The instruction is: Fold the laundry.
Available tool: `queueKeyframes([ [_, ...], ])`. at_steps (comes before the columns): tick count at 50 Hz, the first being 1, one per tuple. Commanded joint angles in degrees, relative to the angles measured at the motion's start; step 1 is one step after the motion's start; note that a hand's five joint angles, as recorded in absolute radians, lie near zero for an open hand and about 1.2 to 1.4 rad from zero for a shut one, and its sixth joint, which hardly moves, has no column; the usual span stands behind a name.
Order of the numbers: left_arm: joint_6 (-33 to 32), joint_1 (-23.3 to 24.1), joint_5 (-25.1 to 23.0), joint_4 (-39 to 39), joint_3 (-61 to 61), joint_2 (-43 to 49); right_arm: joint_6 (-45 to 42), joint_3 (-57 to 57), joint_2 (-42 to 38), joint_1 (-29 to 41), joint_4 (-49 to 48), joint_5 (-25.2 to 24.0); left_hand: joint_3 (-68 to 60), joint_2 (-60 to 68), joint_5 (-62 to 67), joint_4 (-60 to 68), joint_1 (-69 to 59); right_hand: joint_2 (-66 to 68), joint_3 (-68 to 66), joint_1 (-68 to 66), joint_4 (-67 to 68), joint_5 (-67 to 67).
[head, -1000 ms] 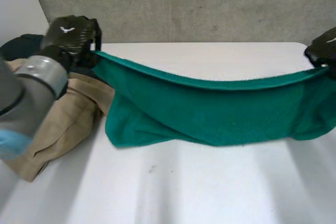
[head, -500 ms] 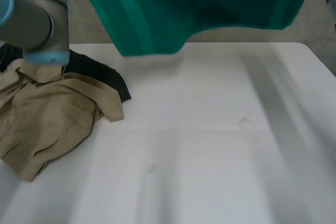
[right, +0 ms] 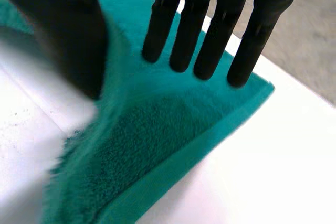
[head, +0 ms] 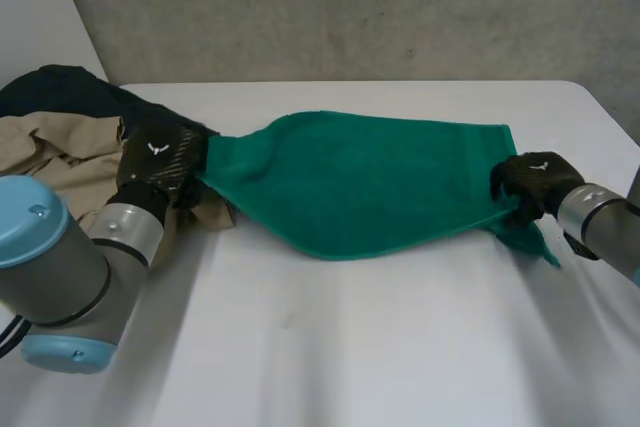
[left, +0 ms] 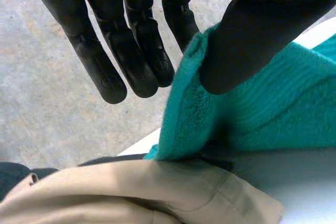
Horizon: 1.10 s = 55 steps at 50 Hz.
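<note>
A green towel (head: 380,182) lies stretched across the white table (head: 380,347) between my two hands. My left hand (head: 160,159) is at the towel's left end, over the clothes pile. In the left wrist view its thumb (left: 247,35) pinches the towel's (left: 273,114) edge against straight fingers (left: 131,51). My right hand (head: 530,182) rests at the towel's right end. In the right wrist view its fingers (right: 210,30) are straight and stand apart from the thumb (right: 68,30), and a ridge of towel (right: 157,145) rises between them, leaning on the thumb.
A tan garment (head: 60,162) and a dark garment (head: 60,92) lie heaped at the table's left, under my left hand. The tan cloth (left: 131,192) touches the towel's end. A concrete wall runs behind the table. Bare table lies in front of the towel.
The towel was swung high off the table, then came down and now lies partly on the table, its left end still held up. Both hands have dropped, the right one to table height. The right hand's fingers have loosened.
</note>
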<state>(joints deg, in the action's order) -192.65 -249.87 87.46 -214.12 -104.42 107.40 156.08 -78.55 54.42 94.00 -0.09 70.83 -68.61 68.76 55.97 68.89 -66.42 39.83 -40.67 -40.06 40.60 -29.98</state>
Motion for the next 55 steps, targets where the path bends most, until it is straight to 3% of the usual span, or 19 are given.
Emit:
queueKeyframes([
  [1, 0.1, -0.7, 0.0, 0.1, -0.3, -3.0, 9.8, -1.4, 0.9, -3.4, 0.2, 2.9, -11.4, 11.2, 14.0, 11.1, -13.6, -2.1, 3.0, 2.4, -2.9, 2.3],
  [12, 0.1, -1.6, -1.8, 0.6, -0.6, -4.0, 9.6, -1.7, 0.6, -4.3, 6.1, 3.7, -11.4, 11.2, 14.0, 11.1, -13.6, -0.3, 1.2, 0.5, -1.1, 0.5],
  [17, 0.0, -2.1, -1.9, 1.8, -0.8, -4.3, 9.5, -2.0, 0.7, -4.9, 9.2, 2.5, -11.4, 11.2, 14.0, 11.1, -13.6, 40.1, -39.3, -39.9, 39.3, -40.0],
  [20, -0.2, -2.0, -1.9, 4.1, -1.1, -5.2, 8.8, -3.4, 0.9, -5.4, 9.1, 2.6, -11.4, 11.2, 14.0, 11.1, -13.6, 40.2, -39.3, -39.9, 39.4, -40.0],
  [23, -0.4, -1.9, -1.9, 9.5, -1.8, -7.5, 3.8, -6.7, 5.5, -6.5, 8.8, 2.4, -11.4, 11.2, 14.0, 11.1, -13.6, 40.2, -39.3, -39.9, 39.4, -40.0],
  [28, -1.5, -1.3, -1.9, 20.6, -4.2, -12.8, -15.0, -15.0, 21.0, -11.9, 11.2, 2.7, -11.4, 11.2, 14.0, 11.1, -13.6, 40.2, -39.3, -39.9, 39.4, -40.0],
  [36, -17.1, 0.1, -2.7, 44.1, -11.7, -22.1, -44.4, -25.1, 33.4, -19.7, 27.4, 4.0, -11.4, 11.2, 14.0, 11.1, -13.6, 40.2, -39.3, -39.9, 39.4, -40.0],
  [40, -21.6, 4.3, -4.3, 50.1, -12.5, -22.9, -51.3, -27.4, 35.6, -21.7, 32.8, 2.9, -11.4, 11.2, 14.0, 11.1, -13.6, 40.2, -39.3, -39.9, 39.4, -40.0],
  [46, -22.0, 5.1, -4.1, 42.5, -10.4, -19.3, -45.6, -26.6, 33.8, -20.0, 25.3, 2.4, -11.4, 11.2, 14.0, 11.1, -13.6, 40.2, -39.3, -39.9, 39.4, -40.0],
  [55, -22.6, 5.2, 0.9, 27.0, -1.8, -6.4, -42.7, -20.4, 21.4, -13.6, 12.8, 4.8, -11.4, 11.2, 14.0, 11.1, -13.6, 40.2, -39.3, -39.9, 39.4, -40.0],
])
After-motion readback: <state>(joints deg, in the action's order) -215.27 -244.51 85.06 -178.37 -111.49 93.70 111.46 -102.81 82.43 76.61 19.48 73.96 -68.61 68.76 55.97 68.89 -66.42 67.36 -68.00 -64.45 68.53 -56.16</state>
